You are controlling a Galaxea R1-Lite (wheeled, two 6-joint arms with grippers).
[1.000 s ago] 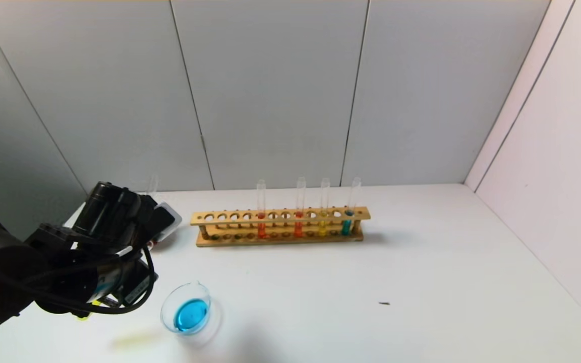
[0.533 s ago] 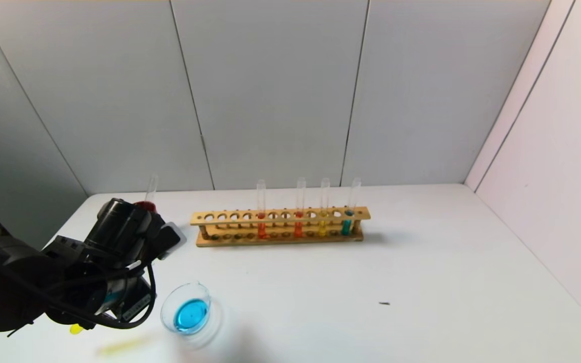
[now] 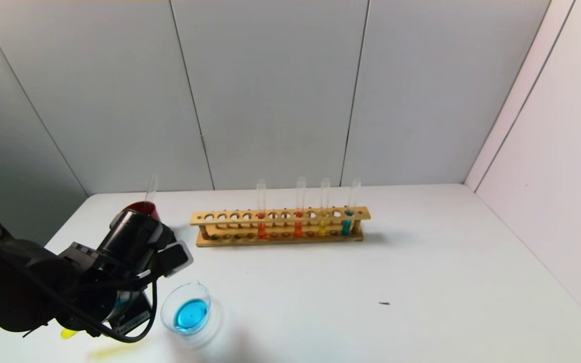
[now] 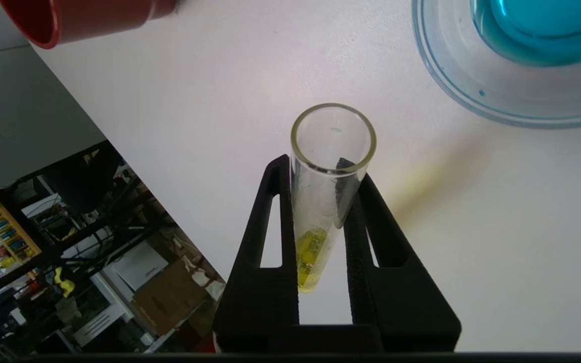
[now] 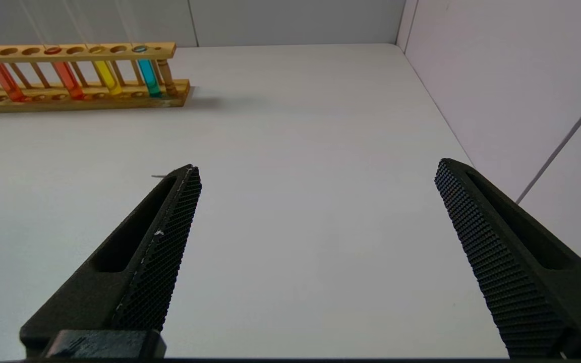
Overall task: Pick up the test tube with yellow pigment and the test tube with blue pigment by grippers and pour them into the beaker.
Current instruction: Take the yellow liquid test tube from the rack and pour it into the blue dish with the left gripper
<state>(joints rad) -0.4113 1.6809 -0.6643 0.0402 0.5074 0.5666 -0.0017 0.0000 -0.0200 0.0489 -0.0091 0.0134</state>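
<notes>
Your left gripper (image 4: 321, 176) clamps the test tube with yellow pigment (image 4: 327, 186) beside the beaker (image 3: 187, 312).
A little yellow liquid sits in the tube's bottom; the beaker holds blue liquid on the table (image 3: 371, 282). Your right gripper (image 5: 315, 252) hangs wide open, well apart from the wooden rack (image 3: 280, 227).

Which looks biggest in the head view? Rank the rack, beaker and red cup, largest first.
1. Rack, by far the widest.
2. Beaker, though it sits nearer the camera.
3. Red cup, mostly hidden behind the left gripper, so its rank is unsure.
</notes>
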